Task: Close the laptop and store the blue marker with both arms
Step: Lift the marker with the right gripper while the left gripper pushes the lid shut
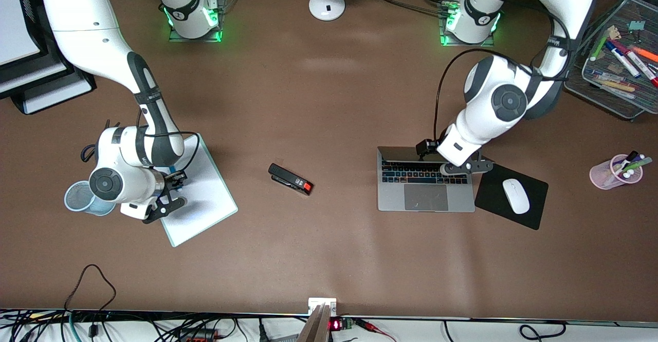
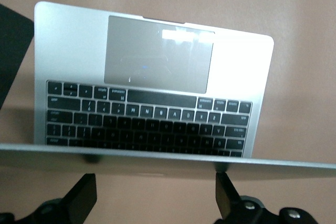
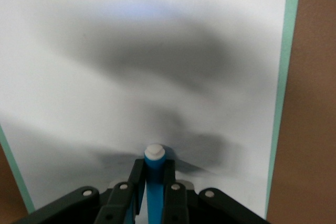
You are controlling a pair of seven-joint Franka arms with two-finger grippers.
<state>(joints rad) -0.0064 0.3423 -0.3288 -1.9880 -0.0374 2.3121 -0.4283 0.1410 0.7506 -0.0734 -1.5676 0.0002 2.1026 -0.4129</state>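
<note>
Left pincer (image 2: pixel 152 195) spread wide at laptop (image 2: pixel 144 72) lid edge (possibly touching).

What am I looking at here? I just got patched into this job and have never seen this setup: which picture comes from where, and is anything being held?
These are two white jointed robot arms at a brown table. The wide picture looks down from a high camera facing them; the other two come from cameras on each arm's wrist.

The right gripper is over the white clipboard with a pale-green edge, its jaws shut on the short bright-blue marker. A pale blue mesh cup stands beside that clipboard.

The left gripper is at the raised lid edge of the open slim silver-grey laptop, jaws open, gripping nothing.

Also on the table: a black stapler with a red end, a white mouse on a black pad, a pink cup of pens and a wire tray of markers.
</note>
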